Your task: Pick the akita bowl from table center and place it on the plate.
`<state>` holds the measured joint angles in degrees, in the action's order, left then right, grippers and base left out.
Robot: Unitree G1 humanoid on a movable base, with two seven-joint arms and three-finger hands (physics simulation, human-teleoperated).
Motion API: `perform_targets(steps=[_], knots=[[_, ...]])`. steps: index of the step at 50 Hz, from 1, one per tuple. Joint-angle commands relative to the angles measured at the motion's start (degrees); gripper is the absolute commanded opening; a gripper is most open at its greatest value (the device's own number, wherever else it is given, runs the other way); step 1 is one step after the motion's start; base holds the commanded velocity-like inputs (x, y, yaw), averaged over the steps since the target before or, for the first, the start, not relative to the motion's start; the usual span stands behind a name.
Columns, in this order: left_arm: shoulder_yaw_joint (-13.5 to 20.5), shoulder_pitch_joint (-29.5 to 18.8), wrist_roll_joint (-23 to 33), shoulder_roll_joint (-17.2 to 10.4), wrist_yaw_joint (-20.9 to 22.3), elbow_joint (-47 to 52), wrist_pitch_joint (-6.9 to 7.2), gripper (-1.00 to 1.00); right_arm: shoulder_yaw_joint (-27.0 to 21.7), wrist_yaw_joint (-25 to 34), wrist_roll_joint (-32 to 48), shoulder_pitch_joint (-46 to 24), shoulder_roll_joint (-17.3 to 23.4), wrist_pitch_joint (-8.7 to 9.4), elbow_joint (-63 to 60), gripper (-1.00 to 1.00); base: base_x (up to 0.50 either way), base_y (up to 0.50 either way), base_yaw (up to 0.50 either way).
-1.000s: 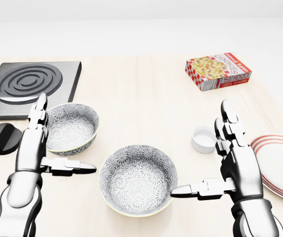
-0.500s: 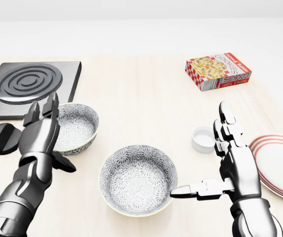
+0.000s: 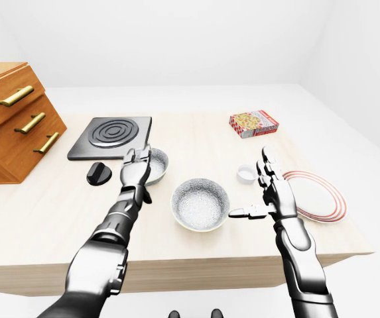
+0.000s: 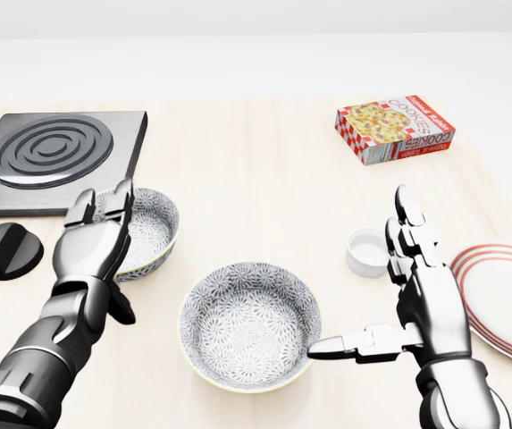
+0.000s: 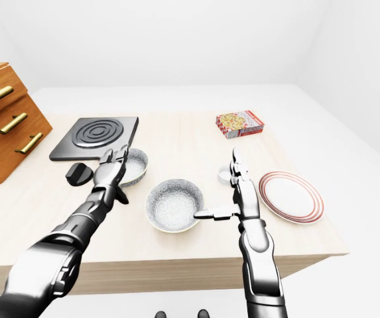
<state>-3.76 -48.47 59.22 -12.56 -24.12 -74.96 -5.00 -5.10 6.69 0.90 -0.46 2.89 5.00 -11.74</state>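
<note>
Two patterned bowls sit on the pale wooden table (image 4: 256, 197). The akita bowl (image 4: 249, 323) stands upright at the table's center, near the robot, empty and with nothing gripping it. The second bowl (image 4: 155, 225) (same speckled grey pattern, slightly smaller in the head view) lies to its left and a little farther away.

The right hand (image 4: 434, 308) is spread wide just right of the akita bowl, its fingers pointing away from the robot and its thumb reaching left toward the bowl's near-right rim. The thumb tip is right at the rim, but whether it touches cannot be told. The hand holds nothing.

The left hand (image 4: 95, 246) is also open and empty, with its fingers extended over the left edge of the second bowl.

The red-ringed white plate (image 4: 506, 299) lies flat to the right of the right hand, near the table's right edge and well apart from the akita bowl. A small white cup (image 4: 367, 251) stands between bowl and plate, a little farther off. The cookie box (image 4: 395, 129) rests at the far right. At far left is a black induction burner (image 4: 54, 156), with a black knob (image 4: 7, 250) just nearer than it. A wooden drawer chest (image 3: 7, 112) stands at the left end.
</note>
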Motion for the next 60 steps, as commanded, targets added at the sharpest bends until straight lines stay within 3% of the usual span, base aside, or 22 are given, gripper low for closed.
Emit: perform_targets(steps=[1, 5, 6, 7, 8, 9, 10, 35, 39, 40, 42, 46, 50, 54, 60], knots=[[0.1, 0.2, 1.4, 0.7, 2.9, -1.6, 0.0, 1.0, 0.0, 0.1, 0.1, 0.4, 0.0, 0.0, 0.6, 1.0, 0.0, 0.0, 0.0], [0.4, -0.9, 0.6, -0.1, 6.1, -1.1, 0.0, 1.0, 0.0, 0.2, 0.1, 0.4, -0.1, 0.0, 0.8, 1.0, 0.0, 0.0, 0.0], [0.6, -0.9, 0.3, -0.1, 6.7, -1.1, 0.0, 0.28, 0.1, 0.2, 0.1, 0.3, -0.1, 0.0, 0.8, 1.0, 0.0, 0.0, 0.0], [0.7, -1.0, 0.1, -0.1, 6.8, -1.1, 0.0, -0.11, 0.1, 0.1, 0.1, 0.3, -0.1, 0.0, 0.9, 1.0, 0.0, 0.0, 0.0], [0.8, -1.1, -0.2, -0.2, 6.8, -1.0, 0.0, -0.29, 0.1, 0.1, 0.1, 0.3, -0.1, 0.0, 1.0, 1.0, 0.0, 0.0, 0.0], [0.8, -1.1, -0.4, -0.2, 6.9, -0.9, 0.0, -0.8, 0.1, 0.1, 0.1, 0.3, -0.1, 0.0, 1.1, 1.0, 0.0, 0.0, 0.0], [0.8, -1.1, -0.6, -0.1, 6.7, -0.8, 0.0, -1.0, 0.2, 0.1, 0.2, 0.3, -0.2, 0.0, 1.4, 1.0, 0.0, 0.0, 0.0], [0.6, -0.9, -2.4, 0.2, 6.7, 0.7, 0.0, -1.0, -0.1, 0.3, 0.0, 0.3, 0.1, 0.0, 0.7, 1.0, 0.0, 0.0, 0.0], [0.5, 0.9, -3.8, 0.4, 9.5, 7.8, 0.0, -1.0, -0.2, 0.5, 0.1, 0.5, 0.1, 0.0, 0.1, 1.0, 0.0, 0.0, 0.0], [-0.1, 2.8, -3.1, -0.3, 6.0, 6.2, 0.0, -1.0, -0.2, 0.5, 0.1, 0.4, 0.1, 0.0, 0.0, 1.0, 0.0, 0.0, 0.0], [-0.4, 4.1, -2.5, -0.8, 4.8, 6.8, 0.0, -1.0, -0.2, 0.5, 0.2, 0.3, 0.1, 0.0, -0.2, 1.0, 0.0, 0.0, 0.0], [0.4, 8.9, -1.8, -1.3, 11.2, 19.8, 0.0, -1.0, -0.2, 0.4, 0.3, 0.1, 0.1, 0.0, -0.1, 1.0, 0.0, 0.0, 0.0], [2.6, 15.7, -2.9, -0.4, 20.7, 38.1, 0.0, -1.0, -0.4, 0.5, 0.3, 0.3, 0.2, 0.0, -0.3, 1.0, 0.0, 0.0, 0.0], [4.2, 18.7, -4.7, 0.0, 28.8, 50.0, 0.0, -1.0, -0.5, 0.6, 0.3, 0.4, 0.3, 0.0, -0.8, 1.0, 0.0, 0.0, 0.0], [4.6, 24.1, -6.1, 1.6, 36.3, 64.3, 0.0, -1.0, -0.7, 1.0, 0.7, 0.3, 0.6, 0.0, -2.2, 1.0, 0.0, 0.0, 0.0]])
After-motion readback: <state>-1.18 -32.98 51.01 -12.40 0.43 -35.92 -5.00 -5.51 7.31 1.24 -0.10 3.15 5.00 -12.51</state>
